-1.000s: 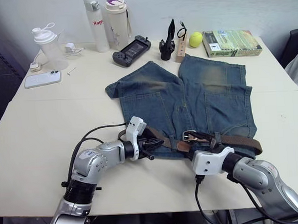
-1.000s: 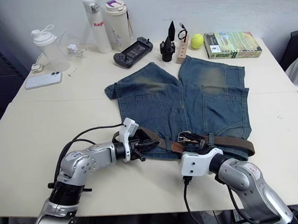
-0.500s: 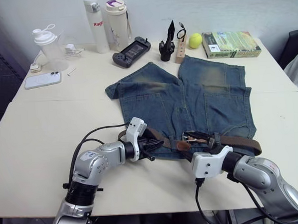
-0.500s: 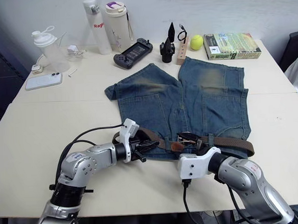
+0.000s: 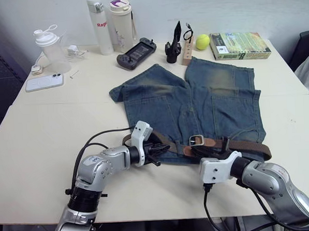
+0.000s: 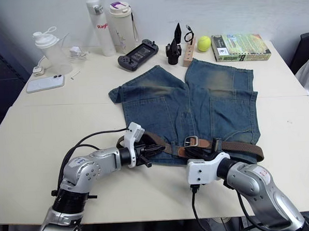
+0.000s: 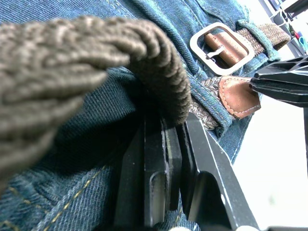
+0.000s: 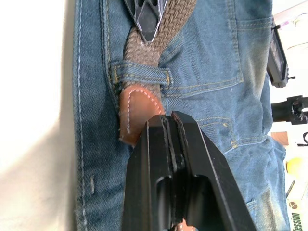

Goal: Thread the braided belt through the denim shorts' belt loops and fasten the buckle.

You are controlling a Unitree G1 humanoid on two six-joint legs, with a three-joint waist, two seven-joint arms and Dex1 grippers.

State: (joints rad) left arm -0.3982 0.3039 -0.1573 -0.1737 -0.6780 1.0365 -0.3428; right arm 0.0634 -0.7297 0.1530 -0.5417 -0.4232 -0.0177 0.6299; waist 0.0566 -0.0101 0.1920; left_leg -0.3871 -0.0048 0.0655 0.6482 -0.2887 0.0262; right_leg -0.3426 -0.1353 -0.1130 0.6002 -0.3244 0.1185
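Observation:
The denim shorts (image 5: 216,102) lie flat on the table with the waistband toward me. The braided belt (image 5: 249,145) runs along the waistband, and its buckle (image 5: 197,140) lies flat near the middle. My left gripper (image 5: 155,149) is shut on the belt's left end at the waistband, where the braid arches over its fingers (image 7: 163,144). My right gripper (image 5: 205,151) is shut just below the buckle. Its tips sit against the edge of the brown leather tip (image 8: 137,113), which pokes out of a belt loop (image 8: 139,74). Nothing shows between its fingers.
Along the far edge stand two bottles (image 5: 97,17), a shaker cup (image 5: 50,46), a phone (image 5: 44,81), a game controller (image 5: 136,51), a wooden block (image 5: 186,50), a tennis ball (image 5: 203,40) and a book (image 5: 240,45). Bare tabletop (image 5: 47,147) lies to my left.
My right gripper, open over the belt beside the buckle before, has shut and sits slightly nearer me. The buckle now lies in plain sight. The left gripper has not moved.

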